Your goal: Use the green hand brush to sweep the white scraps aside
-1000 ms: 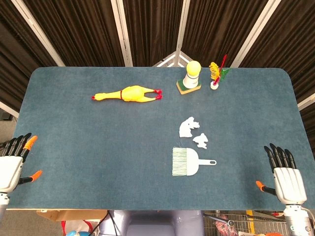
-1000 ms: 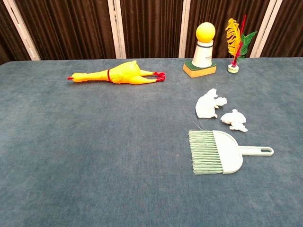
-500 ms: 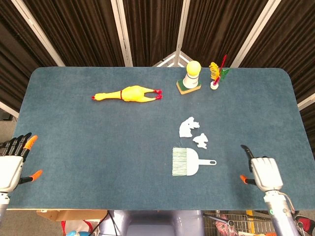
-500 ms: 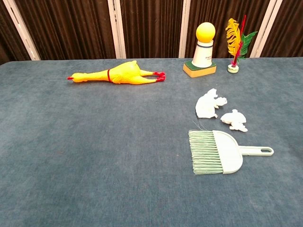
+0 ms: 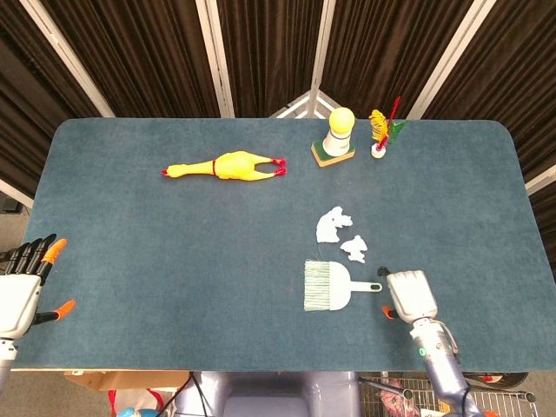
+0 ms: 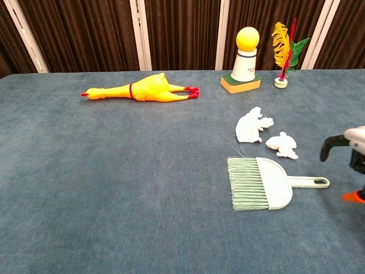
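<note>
The green hand brush [image 5: 328,286] lies flat on the blue table, bristles to the left and handle [image 6: 311,182] to the right. Two white scraps [image 5: 333,224] [image 5: 354,248] lie just beyond it, also seen in the chest view as the larger scrap [image 6: 251,127] and the smaller scrap [image 6: 282,145]. My right hand [image 5: 410,294] hovers just right of the handle's end, holding nothing; in the chest view the right hand [image 6: 349,158] enters at the right edge with fingers apart. My left hand [image 5: 17,291] stays open at the table's front left corner.
A yellow rubber chicken [image 5: 226,165] lies at the back left of centre. A white bottle with a yellow ball top [image 5: 337,135] on a sponge and a small feather ornament [image 5: 382,132] stand at the back. The table's front edge [image 5: 261,368] runs close below the brush.
My right hand has moved left from the table's front right corner to just beside the brush handle and curled its fingers. The left hand, brush and scraps have not moved.
</note>
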Robot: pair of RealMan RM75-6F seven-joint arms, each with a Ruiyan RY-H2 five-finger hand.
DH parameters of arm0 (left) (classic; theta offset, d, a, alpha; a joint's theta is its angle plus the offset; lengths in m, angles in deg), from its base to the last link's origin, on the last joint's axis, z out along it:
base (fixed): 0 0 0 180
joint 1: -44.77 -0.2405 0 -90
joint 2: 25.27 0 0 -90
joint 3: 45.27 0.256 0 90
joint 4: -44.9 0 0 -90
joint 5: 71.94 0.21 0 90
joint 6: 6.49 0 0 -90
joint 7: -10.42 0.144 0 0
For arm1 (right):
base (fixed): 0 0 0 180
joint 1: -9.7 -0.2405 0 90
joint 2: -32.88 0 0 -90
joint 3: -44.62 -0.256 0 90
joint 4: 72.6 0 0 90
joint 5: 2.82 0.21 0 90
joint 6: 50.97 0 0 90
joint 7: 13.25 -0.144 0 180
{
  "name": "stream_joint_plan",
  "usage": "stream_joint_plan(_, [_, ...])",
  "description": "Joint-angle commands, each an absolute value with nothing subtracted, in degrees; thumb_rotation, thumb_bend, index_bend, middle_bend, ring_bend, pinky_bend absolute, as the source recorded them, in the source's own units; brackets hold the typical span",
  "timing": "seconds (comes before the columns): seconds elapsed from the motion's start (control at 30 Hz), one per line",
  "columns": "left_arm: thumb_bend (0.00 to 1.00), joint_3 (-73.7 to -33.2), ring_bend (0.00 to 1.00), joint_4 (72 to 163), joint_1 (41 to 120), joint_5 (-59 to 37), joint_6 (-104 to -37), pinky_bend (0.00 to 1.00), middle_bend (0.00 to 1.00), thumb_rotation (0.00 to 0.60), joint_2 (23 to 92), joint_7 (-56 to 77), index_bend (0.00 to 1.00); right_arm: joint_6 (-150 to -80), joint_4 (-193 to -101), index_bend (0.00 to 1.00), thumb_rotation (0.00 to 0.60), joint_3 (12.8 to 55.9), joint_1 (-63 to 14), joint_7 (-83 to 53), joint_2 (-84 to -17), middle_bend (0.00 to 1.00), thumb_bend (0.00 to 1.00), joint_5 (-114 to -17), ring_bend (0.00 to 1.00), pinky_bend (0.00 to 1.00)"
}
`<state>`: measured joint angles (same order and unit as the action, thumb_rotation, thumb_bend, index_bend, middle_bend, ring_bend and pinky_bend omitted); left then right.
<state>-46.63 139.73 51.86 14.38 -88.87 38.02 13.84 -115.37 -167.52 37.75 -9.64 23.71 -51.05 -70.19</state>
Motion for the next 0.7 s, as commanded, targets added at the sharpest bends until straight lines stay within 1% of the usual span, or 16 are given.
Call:
stream_joint_plan(0.03, [0.0, -46.55, 0.0, 139.76, 51.91, 14.64, -88.85, 0.02, 0.0, 0.6, 37.85, 13.55, 0.0, -114.93, -165.07, 0.39, 0.6, 37.25, -11.16, 25.34, -53.92, 0.99, 0.24, -68.35, 0.98, 0.8])
stream_joint_plan(0.17, [0.0, -46.44, 0.0, 139.65, 51.89, 14.99, -89.02, 0.02, 0.0, 0.6, 37.82, 13.36, 0.0, -114.98, -163.3, 0.42, 0.6, 36.84, -12.2, 26.24, -56.14, 0.99, 0.26, -66.72, 0.98, 0.8])
stream_joint_plan(0.33, [0.0, -46.43, 0.0, 139.63, 51.93, 14.91, -88.87, 0.02, 0.0, 0.6, 37.76, 13.18, 0.0, -115.22, -161.69, 0.44, 0.6, 36.68, -13.09, 26.75, -57.75, 0.99, 0.29, -65.41, 0.98, 0.8])
stream_joint_plan(0.5, [0.0, -46.36, 0.0, 139.65, 51.94, 14.99, -88.86, 0.02, 0.0, 0.6, 37.76, 13.13, 0.0, -115.5, -160.79, 0.5, 0.6, 36.87, -13.45, 27.02, -58.39, 0.99, 0.32, -64.21, 0.98, 0.8])
stream_joint_plan(0.7, [0.0, -46.36, 0.0, 139.76, 51.94, 14.9, -88.83, 0.02, 0.0, 0.6, 37.77, 13.25, 0.0, -115.72, -159.69, 0.51, 0.6, 37.39, -13.65, 26.33, -59.11, 0.99, 0.33, -63.47, 0.98, 0.8])
